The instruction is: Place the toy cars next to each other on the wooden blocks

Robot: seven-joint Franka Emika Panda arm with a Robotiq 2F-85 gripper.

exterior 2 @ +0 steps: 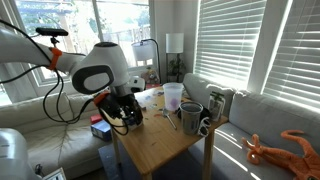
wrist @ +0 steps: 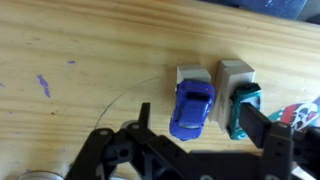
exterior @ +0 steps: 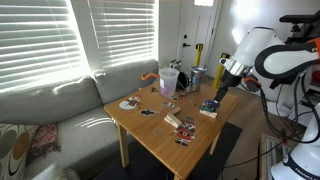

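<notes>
In the wrist view a blue toy car (wrist: 190,108) lies with its front on a pale wooden block (wrist: 188,73). A dark teal toy car (wrist: 243,106) lies beside it on a second wooden block (wrist: 234,72). The two blocks stand side by side. My gripper (wrist: 200,128) is open just above them. One finger is left of the blue car and the other overlaps the teal car. In an exterior view the gripper (exterior: 221,93) hangs over the cars and blocks (exterior: 209,107) near the table edge. In an exterior view the gripper (exterior 2: 128,114) hides them.
The wooden table (exterior: 150,135) also holds a white cup (exterior: 168,82), a grey mug (exterior 2: 190,117), red-and-white cutouts and small flat pieces. A sofa (exterior: 60,105) stands behind it. An orange toy (exterior 2: 275,148) lies on the sofa.
</notes>
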